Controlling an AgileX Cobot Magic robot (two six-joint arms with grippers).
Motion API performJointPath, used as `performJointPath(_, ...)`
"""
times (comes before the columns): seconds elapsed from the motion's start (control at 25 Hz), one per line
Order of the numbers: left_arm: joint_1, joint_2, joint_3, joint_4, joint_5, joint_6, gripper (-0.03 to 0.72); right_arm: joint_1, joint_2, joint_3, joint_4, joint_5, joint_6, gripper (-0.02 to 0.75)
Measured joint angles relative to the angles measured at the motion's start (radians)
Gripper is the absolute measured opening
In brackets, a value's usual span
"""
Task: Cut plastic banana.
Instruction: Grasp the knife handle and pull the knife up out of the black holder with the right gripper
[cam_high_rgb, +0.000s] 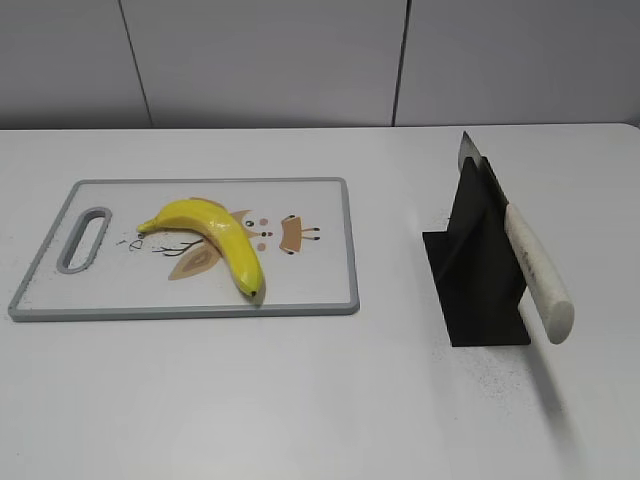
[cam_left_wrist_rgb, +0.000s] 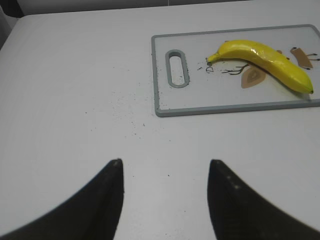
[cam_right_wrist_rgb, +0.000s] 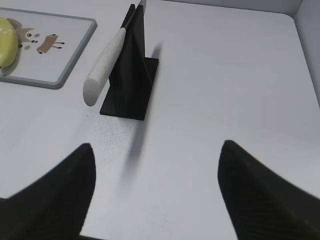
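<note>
1. The left gripper (cam_left_wrist_rgb: 165, 200) hovers nearest the camera in the left wrist view, its two dark curved fingers (cam_left_wrist_rgb: 107, 200) spread apart with only bare white table (cam_left_wrist_rgb: 75, 100) between them (nothing held).
2. The right gripper (cam_right_wrist_rgb: 155, 195) hovers likewise in the right wrist view, its black fingers (cam_right_wrist_rgb: 250, 190) set wide apart over the table and gripping nothing.
3. Beyond the right gripper stands a black angled knife stand (cam_high_rgb: 480, 270), with fine dark specks scattered on the table at its base.
4. A knife with a long white handle (cam_high_rgb: 535, 270) rests slanted in that stand; its handle juts out toward the viewer and its grey blade tip (cam_high_rgb: 467, 148) pokes up past the stand's top.
5. Well apart from the stand, on the left in the exterior view, lies a white rectangular cutting board with a grey rim (cam_high_rgb: 340, 300) and a grey handle slot (cam_high_rgb: 85, 240) at its left end (small cartoon drawings are printed on it).
6. The yellow plastic banana (cam_high_rgb: 215, 235) lies whole on the board near its middle, curved, its dark tip close to the front rim.
</note>
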Motion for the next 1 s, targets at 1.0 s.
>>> performJointPath(1.0, 0.000, 0.000, 0.000, 0.000, 0.000, 0.000, 0.526, 0.000, 0.000, 0.000, 0.000, 0.000, 0.000, 0.573)
